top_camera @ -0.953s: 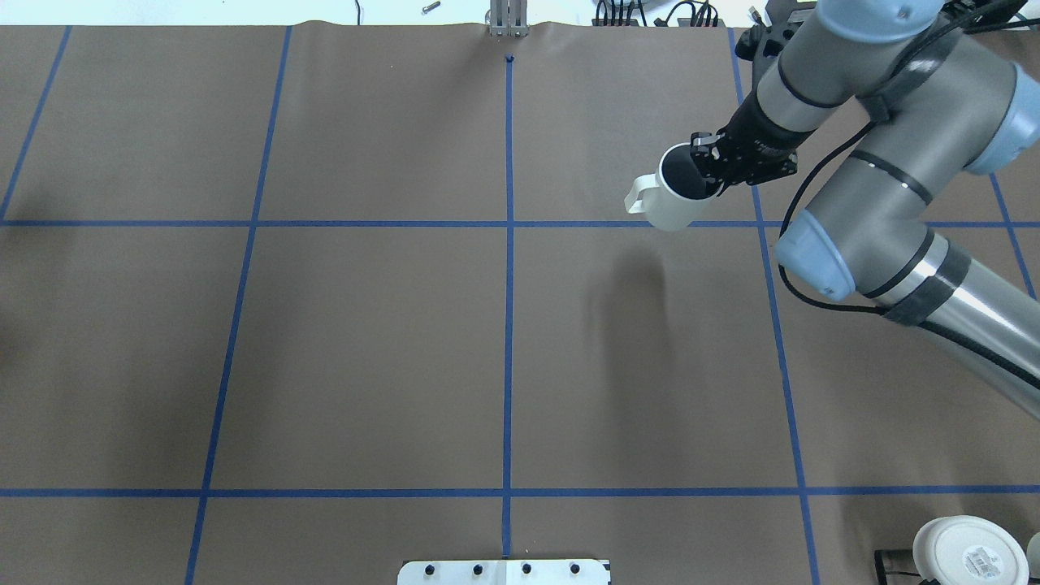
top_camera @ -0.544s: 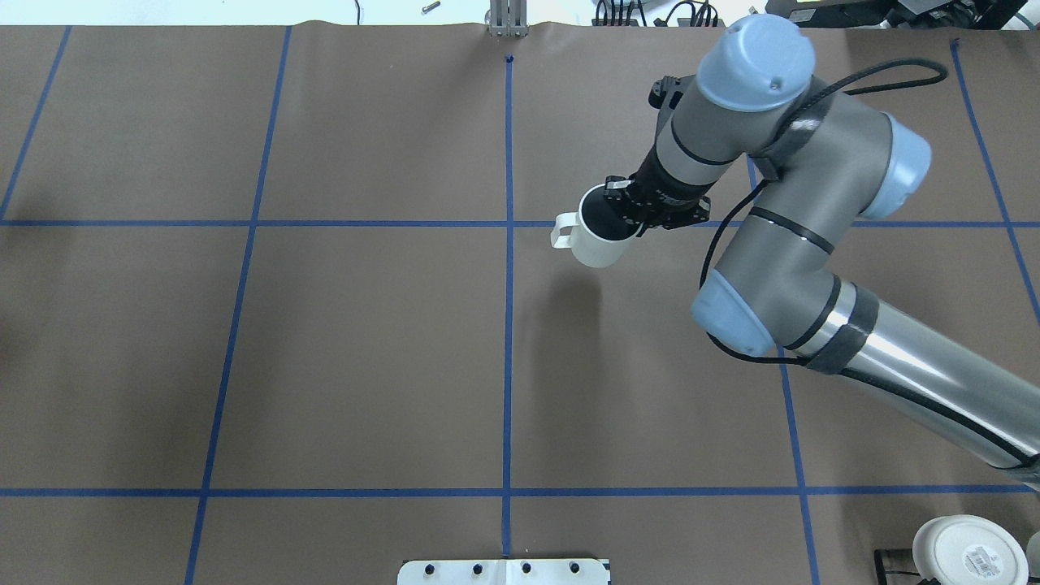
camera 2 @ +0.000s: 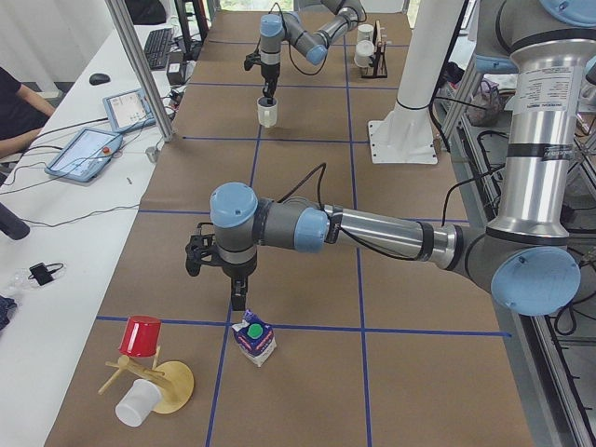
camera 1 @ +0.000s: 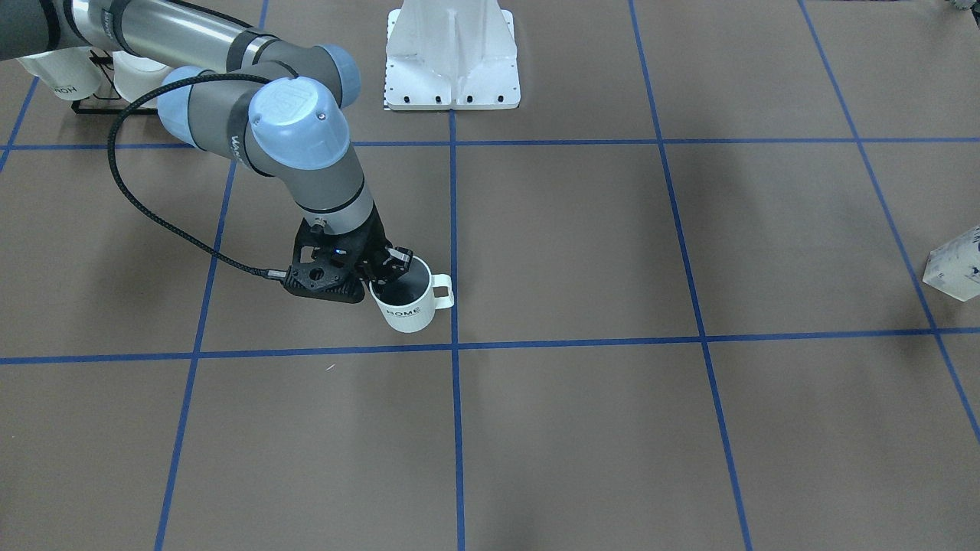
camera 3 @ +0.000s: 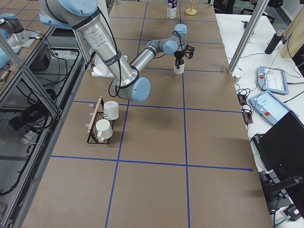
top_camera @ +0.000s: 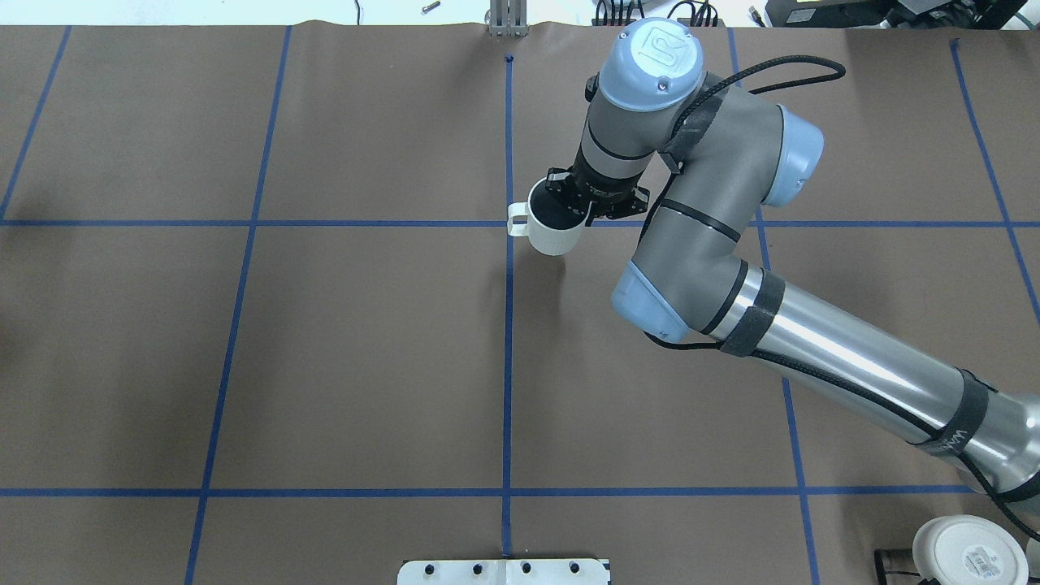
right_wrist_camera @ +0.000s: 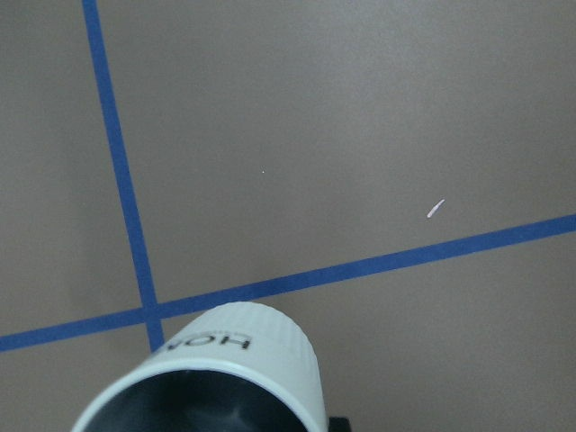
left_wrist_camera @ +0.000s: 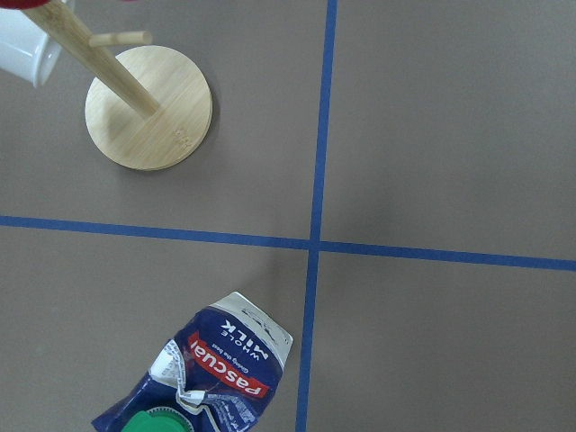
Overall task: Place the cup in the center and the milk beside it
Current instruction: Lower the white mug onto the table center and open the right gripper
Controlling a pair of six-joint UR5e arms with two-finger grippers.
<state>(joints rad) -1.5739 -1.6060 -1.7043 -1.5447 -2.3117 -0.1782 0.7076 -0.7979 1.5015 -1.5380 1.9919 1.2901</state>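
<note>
While R gripper [camera 1: 389, 268] pinches cup [camera 1: 406, 314] rim just beside center [camera 1: 454, 346], L gripper [camera 2: 238, 303] near milk [camera 2: 253, 340], state unclear

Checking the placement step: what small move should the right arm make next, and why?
Probably shift the cup sideways onto the tape crossing before lowering it: the right gripper holds it by the rim, just short of the crossing.
</note>
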